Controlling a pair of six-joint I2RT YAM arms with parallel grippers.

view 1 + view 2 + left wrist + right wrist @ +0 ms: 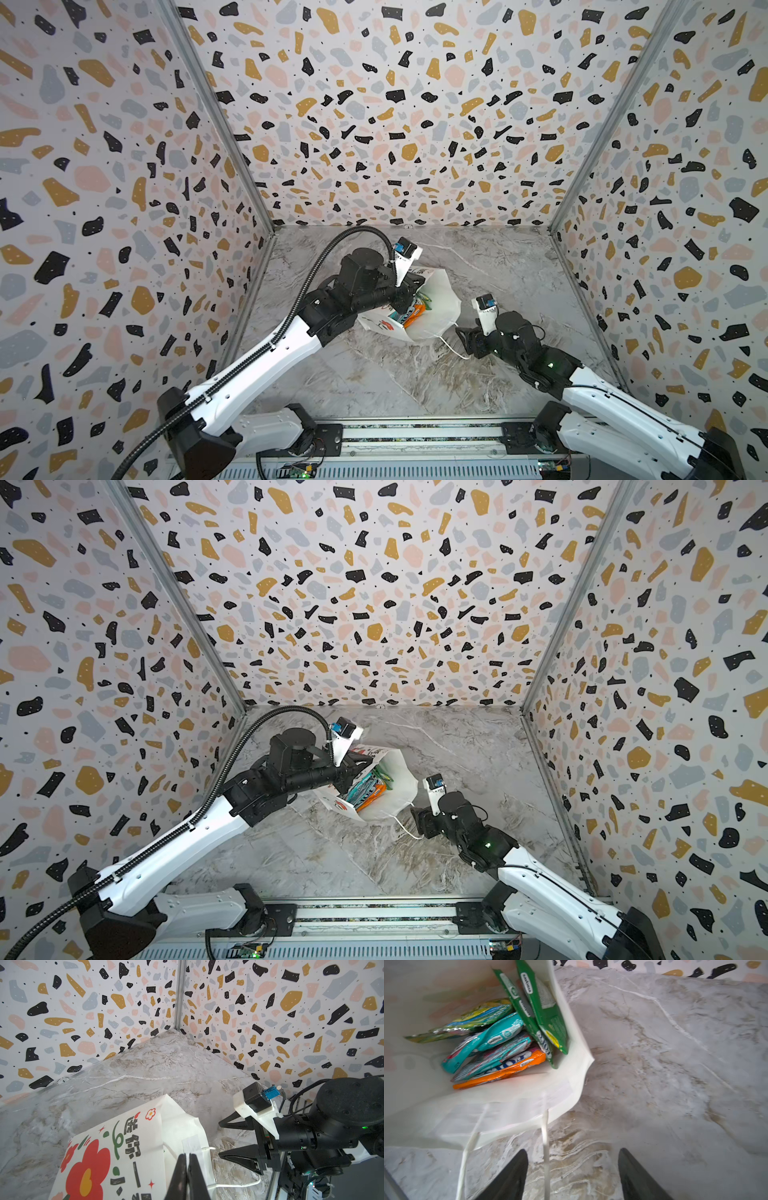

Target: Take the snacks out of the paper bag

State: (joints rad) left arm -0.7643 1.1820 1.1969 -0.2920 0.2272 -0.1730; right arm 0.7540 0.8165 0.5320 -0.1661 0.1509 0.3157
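Where the left gripper (187,1158) has its fingers pressed together on what looks like the upper cord handle of the paper bag (133,1147), the bag lies tipped over on the table (675,1064) with its mouth gaping toward the right arm. Thin paper like this likely creases and slides easily, so a pinch at the cord handle seems the sound hold. Inside, all 6 snacks (496,1047) lie stacked and overlapping against the lower wall, none out yet. They look light, flat, glossy and probably slippery. The orange packet (500,1073), nearest the mouth, offers a crimped end seam that I judge the best place to nip. A white cord handle (545,1136) trails out between the spread, empty fingers of the right gripper (572,1150), which sits just outside the mouth.
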